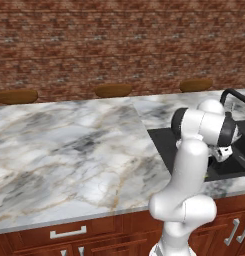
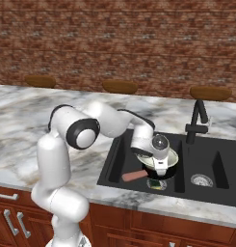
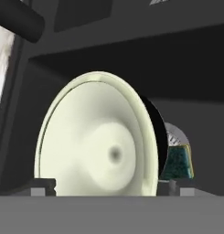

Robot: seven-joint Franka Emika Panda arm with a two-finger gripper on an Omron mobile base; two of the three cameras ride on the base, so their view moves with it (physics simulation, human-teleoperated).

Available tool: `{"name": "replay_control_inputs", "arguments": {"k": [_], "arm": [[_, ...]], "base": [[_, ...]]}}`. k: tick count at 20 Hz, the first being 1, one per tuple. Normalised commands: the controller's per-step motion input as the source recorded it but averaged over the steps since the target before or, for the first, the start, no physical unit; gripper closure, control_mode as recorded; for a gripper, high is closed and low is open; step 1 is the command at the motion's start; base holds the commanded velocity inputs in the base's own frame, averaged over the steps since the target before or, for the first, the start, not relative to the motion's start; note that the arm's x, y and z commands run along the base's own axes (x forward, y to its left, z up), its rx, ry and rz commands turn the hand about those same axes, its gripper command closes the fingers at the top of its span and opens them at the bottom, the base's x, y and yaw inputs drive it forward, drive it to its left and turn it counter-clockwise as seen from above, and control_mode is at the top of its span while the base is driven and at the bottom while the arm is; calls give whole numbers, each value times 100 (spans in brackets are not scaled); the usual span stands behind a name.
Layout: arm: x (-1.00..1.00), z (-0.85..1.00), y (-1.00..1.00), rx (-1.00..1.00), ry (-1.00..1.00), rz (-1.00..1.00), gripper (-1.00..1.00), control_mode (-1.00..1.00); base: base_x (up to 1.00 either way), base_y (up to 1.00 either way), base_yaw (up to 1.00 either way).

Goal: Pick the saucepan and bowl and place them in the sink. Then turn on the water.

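The black sink [image 2: 120, 154] is set in the marble counter, and its left basin holds both task items. The cream bowl [image 2: 173, 157] lies on top of the black saucepan [image 2: 149, 172], whose pink handle [image 2: 134, 175] points left. My gripper [image 2: 160, 170] hangs just above the bowl, open, with nothing between its fingers. In the hand view the bowl [image 3: 97, 137] shows its inside, close up and tilted. The dark saucepan [image 3: 155, 132] edges out behind it, and my fingertips [image 3: 42, 185] stand wide apart at either side. No water runs from the black faucet [image 2: 196, 120].
A green and yellow sponge [image 2: 157, 184] lies in the left basin beside the pan, near a steel drain [image 3: 176, 137]. The right basin has its own drain [image 2: 202, 180]. Marble counter [image 1: 69, 145] stretches left. Wooden stools [image 2: 119, 87] stand before the brick wall.
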Motion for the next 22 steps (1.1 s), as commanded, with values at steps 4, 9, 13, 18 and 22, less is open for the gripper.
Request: {"name": "replay_control_inputs", "arguments": {"k": [4, 9, 13, 18, 22], "arm": [[-6, 51, 28, -12, 0, 10, -100, -100], [0, 58, 33, -10, 0, 17, -100, -100], [-6, 53, 18, -11, 0, 25, -100, -100], [-5, 60, 11, -9, 0, 27, -100, -100], [0, 65, 14, -10, 0, 26, -100, -100]], "base": [[0, 0, 0], [0, 0, 0], [0, 0, 0], [0, 0, 0], [0, 0, 0]]}}
